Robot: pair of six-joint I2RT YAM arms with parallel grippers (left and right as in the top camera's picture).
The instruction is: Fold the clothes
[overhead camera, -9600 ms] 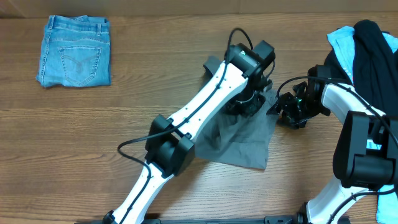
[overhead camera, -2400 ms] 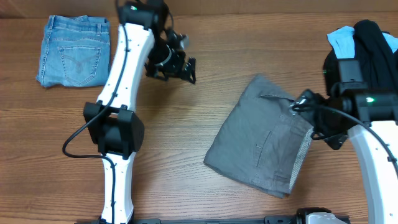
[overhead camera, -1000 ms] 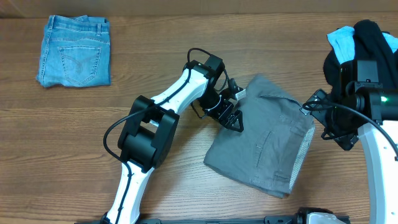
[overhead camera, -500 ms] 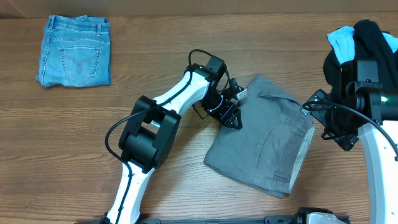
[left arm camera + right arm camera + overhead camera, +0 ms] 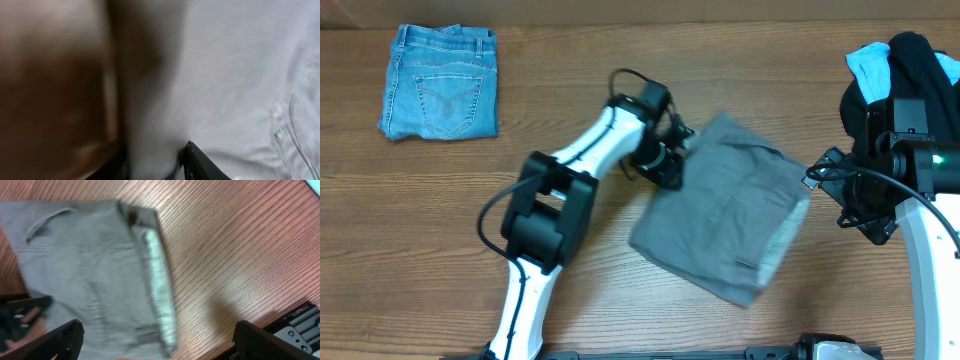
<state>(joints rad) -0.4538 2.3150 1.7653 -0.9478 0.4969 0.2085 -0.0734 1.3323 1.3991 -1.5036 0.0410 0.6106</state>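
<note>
The folded grey cotton shorts (image 5: 720, 205) lie in the middle of the table, blurred with motion. My left gripper (image 5: 672, 150) is part open at their upper left edge; in the left wrist view the grey cloth (image 5: 235, 75) fills the frame between the fingers (image 5: 155, 160). My right gripper (image 5: 835, 185) is open and empty, just right of the shorts; the right wrist view shows the shorts (image 5: 90, 270) below it with the waistband (image 5: 157, 285) at their right edge.
Folded light-blue denim shorts (image 5: 440, 82) lie at the far left back. A black garment (image 5: 920, 70) on a pale-blue garment (image 5: 868, 62) is piled at the back right, close to my right arm.
My left gripper partly opened at the grey shorts' edge and dragged them left; the shorts shifted leftward and are blurred. The right arm moved up and aside.
</note>
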